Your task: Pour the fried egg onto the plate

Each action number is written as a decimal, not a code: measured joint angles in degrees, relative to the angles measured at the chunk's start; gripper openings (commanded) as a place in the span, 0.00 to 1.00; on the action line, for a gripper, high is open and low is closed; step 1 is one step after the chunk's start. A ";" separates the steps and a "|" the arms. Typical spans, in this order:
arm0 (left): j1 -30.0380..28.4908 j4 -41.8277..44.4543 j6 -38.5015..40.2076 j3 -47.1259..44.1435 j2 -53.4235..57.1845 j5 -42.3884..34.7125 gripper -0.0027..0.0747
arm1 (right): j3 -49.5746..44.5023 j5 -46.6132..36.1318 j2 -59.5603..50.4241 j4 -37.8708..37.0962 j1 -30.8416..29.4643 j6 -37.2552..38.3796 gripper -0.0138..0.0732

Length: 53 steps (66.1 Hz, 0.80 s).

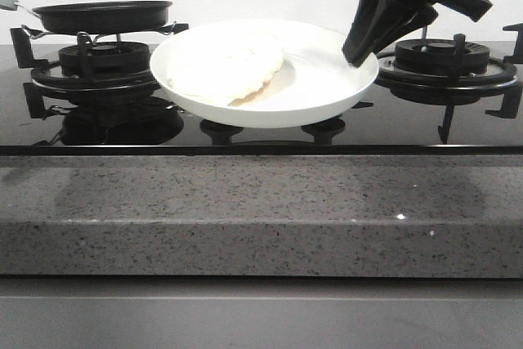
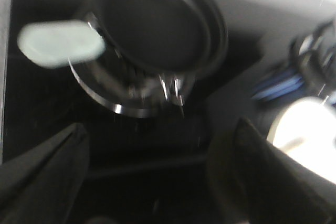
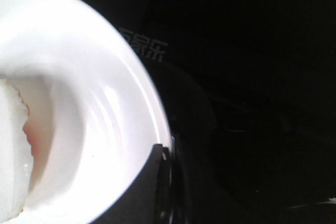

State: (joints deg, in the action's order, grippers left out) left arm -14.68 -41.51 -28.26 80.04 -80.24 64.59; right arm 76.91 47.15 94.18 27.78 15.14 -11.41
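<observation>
The white plate (image 1: 327,97) is over the middle of the hob. The fried egg (image 1: 227,68) lies on its left half, pale side up, with no yolk showing. My right gripper (image 1: 358,56) is shut on the plate's right rim. The right wrist view shows one finger (image 3: 152,187) over the rim of the plate (image 3: 105,77), with the egg (image 3: 10,145) at its edge. My left gripper (image 2: 157,182) is open and empty, a little back from the empty black pan (image 2: 152,24). The left gripper does not show in the front view.
The black pan (image 1: 102,15) sits on the left burner (image 1: 102,67), its pale green handle (image 2: 60,43) pointing left. Another burner with black grates (image 1: 445,63) stands behind my right gripper. A grey speckled counter edge (image 1: 261,218) runs along the front.
</observation>
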 measured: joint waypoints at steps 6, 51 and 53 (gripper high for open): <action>6.65 12.14 7.30 0.00 4.37 0.06 0.75 | 0.00 0.00 0.00 0.00 0.00 0.00 0.08; 26.08 40.89 28.26 -23.37 34.90 -0.25 0.75 | 0.00 0.00 0.07 0.00 0.00 -0.24 0.08; 26.08 40.99 28.26 -23.65 35.58 -0.25 0.75 | 0.00 0.00 0.07 0.00 0.00 -0.24 0.08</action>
State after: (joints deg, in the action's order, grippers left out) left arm 11.40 -0.52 0.00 56.38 -44.67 64.34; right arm 76.91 47.15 94.26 27.78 15.14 -11.65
